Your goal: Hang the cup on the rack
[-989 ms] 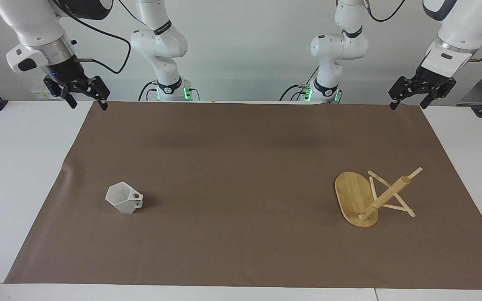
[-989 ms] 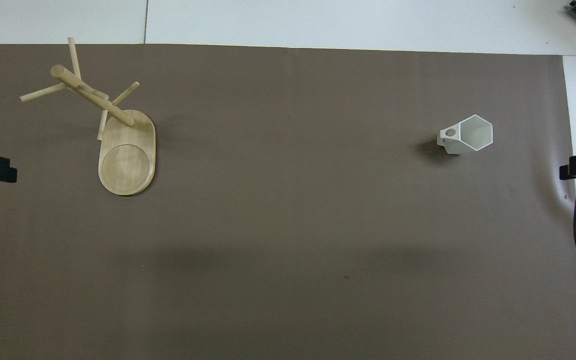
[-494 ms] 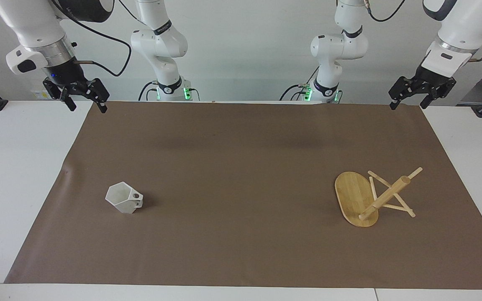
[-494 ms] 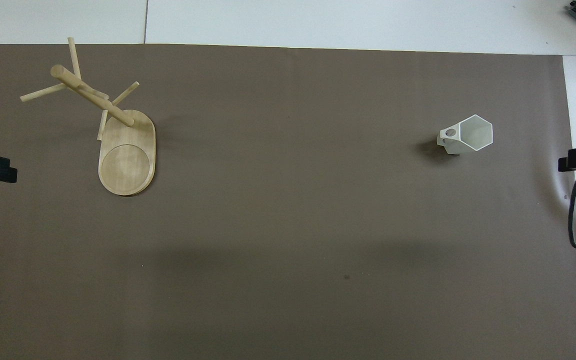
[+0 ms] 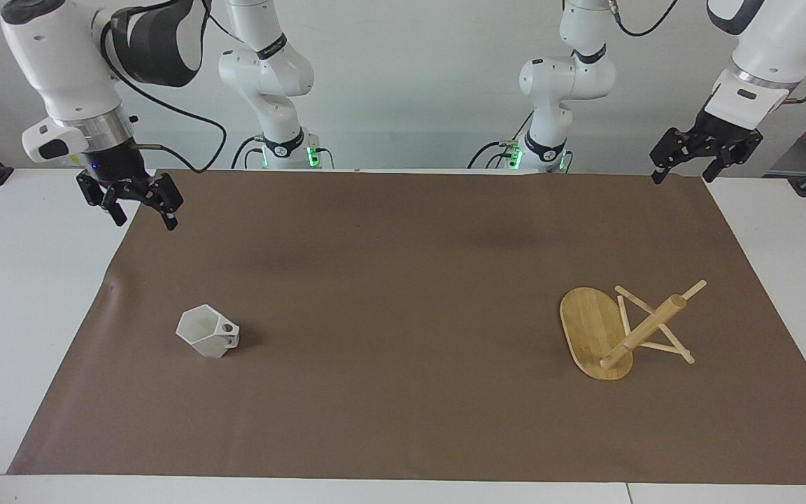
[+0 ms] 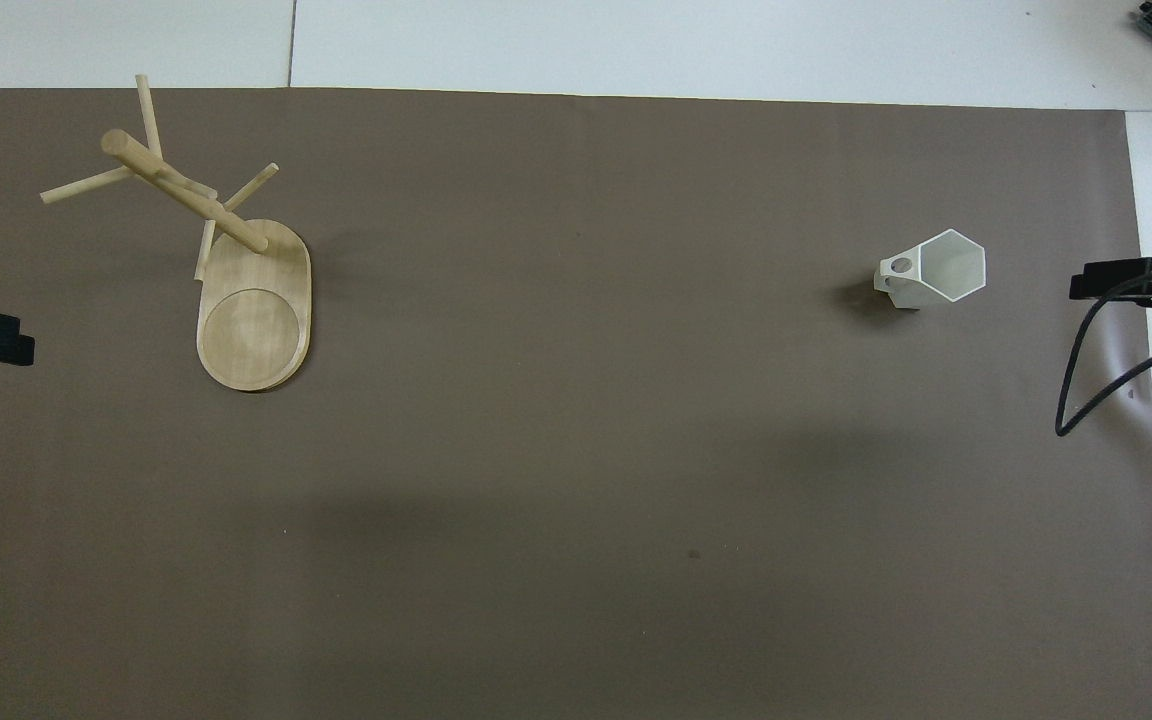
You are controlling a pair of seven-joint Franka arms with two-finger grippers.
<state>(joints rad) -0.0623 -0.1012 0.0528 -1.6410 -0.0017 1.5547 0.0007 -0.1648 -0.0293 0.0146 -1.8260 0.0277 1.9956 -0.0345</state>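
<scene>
Starting at the right arm's end of the bench (image 5: 39, 294), we see the right end effector (image 5: 143, 212) hanging over the edge of the brown mat (image 5: 403, 280), its fingers spread open and empty, a black cable (image 6: 1086, 370) trailing from its wrist. Below it on the mat we find the cup (image 5: 207, 332), standing upright with its hexagonal mouth up; its blocky handle, pierced by a round hole, points toward the left arm's end of the bench. We see wide bare mat all around the cup, and the whole middle of the mat lies open between it and the rack (image 5: 620, 332).

The rack stands well apart from the cup, toward the left arm's end. Its oval base has its long axis running nearer-to-farther from the robots, with the post planted at the farther end, and thin pegs cross the post. Open mat rings the rack too, though it sits closer to the mat's edge.

Last, the left end effector (image 5: 681, 170) waits over the mat's corner near its own base, open and holding nothing.

We can read no writing on the cup or rack.
</scene>
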